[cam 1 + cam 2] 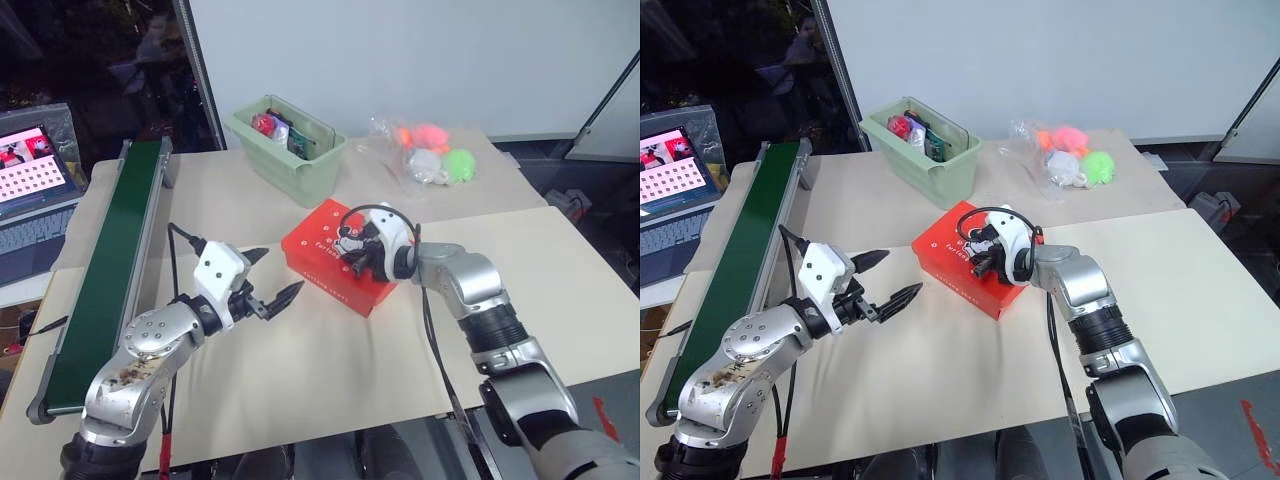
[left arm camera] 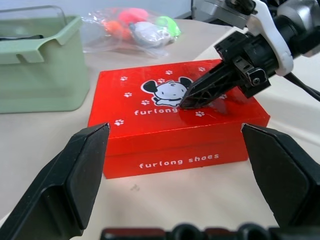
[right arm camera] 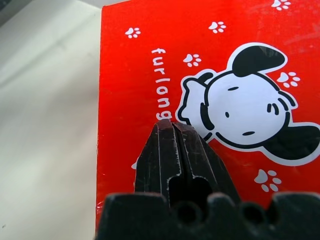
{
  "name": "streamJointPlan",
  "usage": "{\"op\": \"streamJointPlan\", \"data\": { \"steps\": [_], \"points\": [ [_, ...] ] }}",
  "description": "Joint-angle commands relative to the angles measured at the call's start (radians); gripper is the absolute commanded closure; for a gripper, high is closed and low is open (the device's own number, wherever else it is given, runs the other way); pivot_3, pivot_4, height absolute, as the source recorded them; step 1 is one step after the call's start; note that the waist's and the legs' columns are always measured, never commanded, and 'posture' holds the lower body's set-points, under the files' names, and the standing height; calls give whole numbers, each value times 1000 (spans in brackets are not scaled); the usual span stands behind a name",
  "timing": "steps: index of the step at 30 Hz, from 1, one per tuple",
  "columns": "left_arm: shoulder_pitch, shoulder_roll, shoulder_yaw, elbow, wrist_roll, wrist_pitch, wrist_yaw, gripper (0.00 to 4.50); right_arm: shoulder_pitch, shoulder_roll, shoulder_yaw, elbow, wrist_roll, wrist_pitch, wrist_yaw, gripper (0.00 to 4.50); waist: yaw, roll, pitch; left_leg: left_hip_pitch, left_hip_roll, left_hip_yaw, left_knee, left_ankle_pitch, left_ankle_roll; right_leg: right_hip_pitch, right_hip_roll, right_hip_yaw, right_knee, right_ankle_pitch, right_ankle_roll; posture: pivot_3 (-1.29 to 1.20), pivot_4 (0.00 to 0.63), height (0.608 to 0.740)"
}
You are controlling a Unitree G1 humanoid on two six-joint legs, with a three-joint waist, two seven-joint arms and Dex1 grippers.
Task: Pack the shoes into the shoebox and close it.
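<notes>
A green conveyor belt runs along the table's left edge. Beside it the left gripper hovers above the table with its 2 fingers spread wide, holding nothing, pointing at the shoebox. The red box sits closed at mid-table, lid down, with a cartoon dog and paw prints on top. The right gripper has its jaws pressed together, tips resting on the lid by the dog print. Behind stand a pale green bin and, further right, a clear bag of colourful balls.
</notes>
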Motion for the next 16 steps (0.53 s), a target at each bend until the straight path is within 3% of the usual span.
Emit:
{"op": "streamJointPlan", "data": {
  "steps": [1,6,16],
  "points": [
    [-8,-27,56,21,5,-20,59,0,-36,16,-266,-117,81,-40,-134,4456,1,0,0,-2,0,0,0,0,0,-2,0,0,0,0,0,0,150,740],
    [9,-90,101,62,35,-34,161,0,-3,6,-447,-201,64,-159,-295,4456,9,0,0,-12,-1,-1,0,0,-1,-13,0,0,1,1,-1,0,150,740],
    [21,-190,120,77,34,-45,250,0,246,-23,-384,-327,-68,-319,-349,4456,10,0,0,-13,0,5,0,0,-1,-15,0,2,1,2,-3,0,150,740]
  ]
}}
